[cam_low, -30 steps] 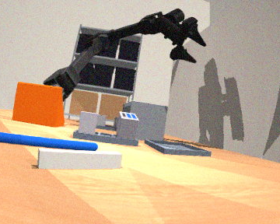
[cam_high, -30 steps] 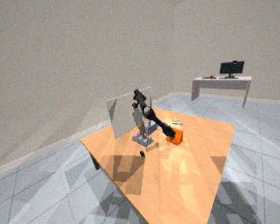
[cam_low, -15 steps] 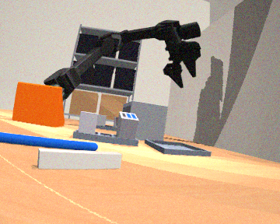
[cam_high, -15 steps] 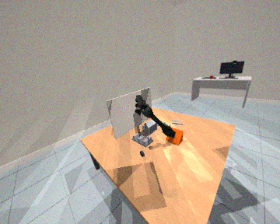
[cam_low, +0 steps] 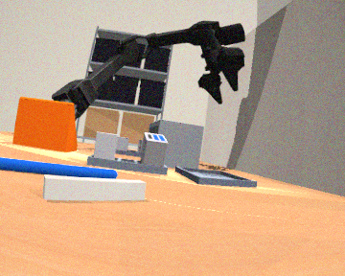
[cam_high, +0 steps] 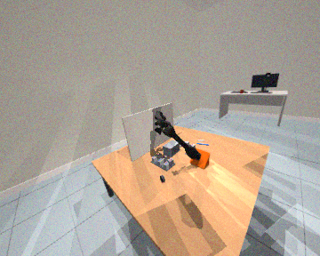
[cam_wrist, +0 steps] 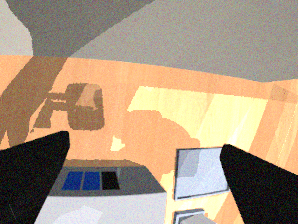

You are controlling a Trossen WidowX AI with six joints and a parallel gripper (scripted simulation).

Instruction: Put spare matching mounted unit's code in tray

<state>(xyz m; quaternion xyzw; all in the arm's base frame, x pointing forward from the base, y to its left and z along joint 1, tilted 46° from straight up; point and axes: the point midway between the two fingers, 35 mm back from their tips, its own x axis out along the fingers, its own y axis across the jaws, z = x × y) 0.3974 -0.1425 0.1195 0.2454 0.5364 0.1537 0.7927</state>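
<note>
The mounted unit, a large grey box (cam_high: 171, 148) (cam_low: 182, 144), shows its light top and its back in the wrist view, lower left. A code strip (cam_wrist: 90, 180) there reads blue, blue, black from left to right. My gripper (cam_low: 228, 96) (cam_wrist: 147, 146) is open and empty, pointing down high above the table. The shallow tray (cam_low: 192, 178) (cam_wrist: 176, 175) is empty, beside the box. A holder (cam_low: 127, 166) carries small grey units. One unit (cam_low: 152, 154) has a label of one dark and two blue cells; codes on the others are not readable.
Several small grey units (cam_high: 163, 164) stand on a base in the top view. A pale upright panel (cam_high: 140, 135) stands behind the box. The orange block (cam_high: 200, 158) (cam_low: 45, 126) is at the arm's base. A blue rod (cam_low: 51, 168) and a white bar (cam_low: 94, 189) lie nearby.
</note>
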